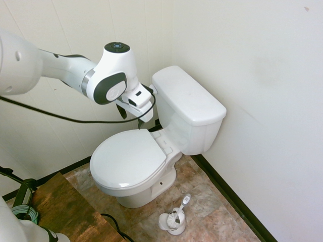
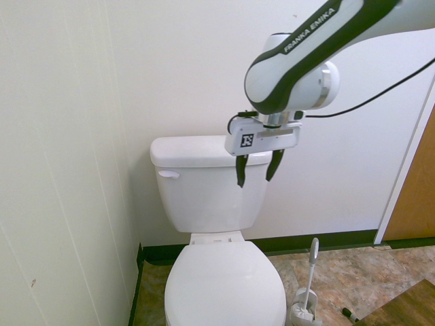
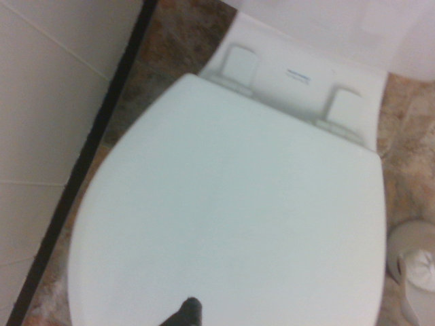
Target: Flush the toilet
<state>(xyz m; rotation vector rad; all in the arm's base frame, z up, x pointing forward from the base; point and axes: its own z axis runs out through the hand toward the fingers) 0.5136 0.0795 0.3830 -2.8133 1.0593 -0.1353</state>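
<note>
Franka gripper (image 2: 255, 178): fingers spread wide, nothing between them, pointing down. In the second exterior view it shows in front of the right part of the tank (image 2: 211, 197); not touching the lever. White flush lever (image 2: 168, 174) on the tank front, just under the left end of the flat tank lid (image 2: 197, 151) in that view. Toilet (image 1: 133, 166) against the wall, tank at its back, oval seat lid (image 1: 126, 159) down. Toilet brush (image 2: 310, 275), white, upright and a bit tilted in its holder (image 1: 174, 223), on the brown mottled floor (image 1: 202, 201) beside the toilet bowl. Dark baseboard (image 1: 232, 199) along the wall foot. Brown wooden surface (image 1: 70, 212) at the lower left corner, first exterior view.
</note>
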